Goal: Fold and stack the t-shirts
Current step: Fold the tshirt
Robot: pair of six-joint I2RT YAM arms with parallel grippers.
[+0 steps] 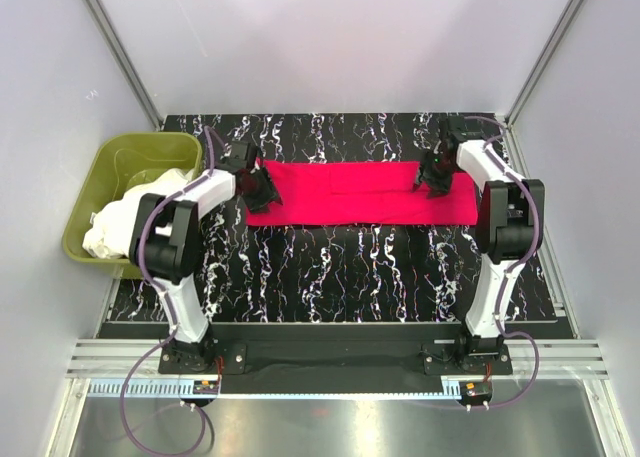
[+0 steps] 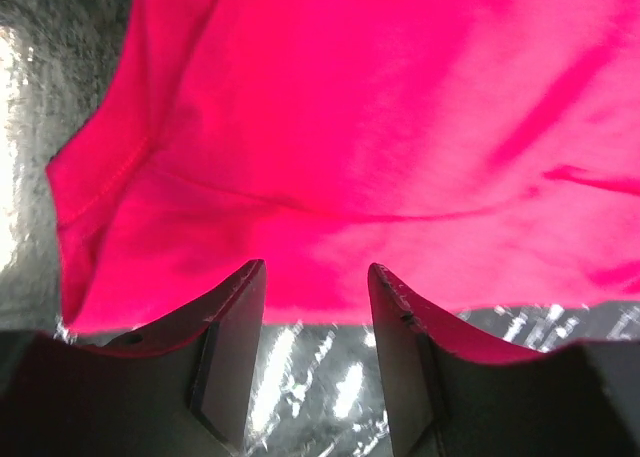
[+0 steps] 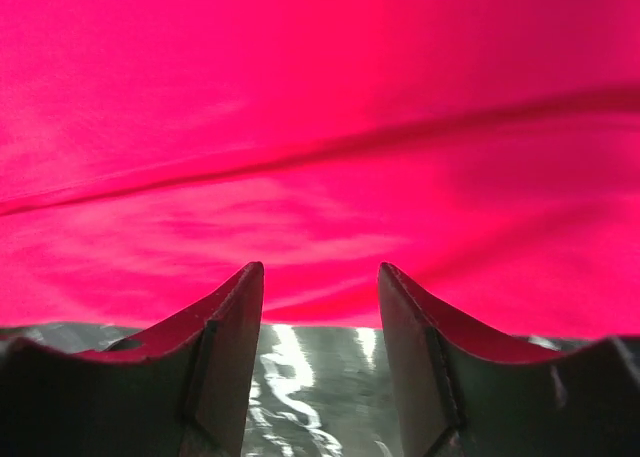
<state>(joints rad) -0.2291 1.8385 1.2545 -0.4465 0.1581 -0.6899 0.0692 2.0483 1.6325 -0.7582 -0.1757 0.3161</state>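
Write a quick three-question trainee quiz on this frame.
1. True or false: the red t-shirt lies stretched out on the table.
2. Where are the white shirts? A) in the green tub B) on the red t-shirt C) on the bare table
3. Fill in: the left claw and right claw both stand ____, with nothing between the jaws.
Key: 1 true; 2 A; 3 open.
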